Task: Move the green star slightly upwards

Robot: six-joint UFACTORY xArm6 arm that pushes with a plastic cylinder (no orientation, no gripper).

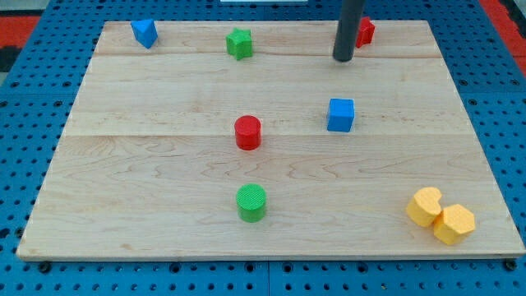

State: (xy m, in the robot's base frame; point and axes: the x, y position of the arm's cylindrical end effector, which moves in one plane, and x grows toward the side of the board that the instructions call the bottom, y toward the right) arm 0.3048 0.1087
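My tip [343, 59], a bare rod without jaws, rests on the table [164, 164], well right of the green star [239, 43].

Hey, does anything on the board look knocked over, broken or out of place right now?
Nothing stands out. All blocks sit flat on the wooden board. The green star rests near the view's top edge, and my tip stands to its right, beside a red block.
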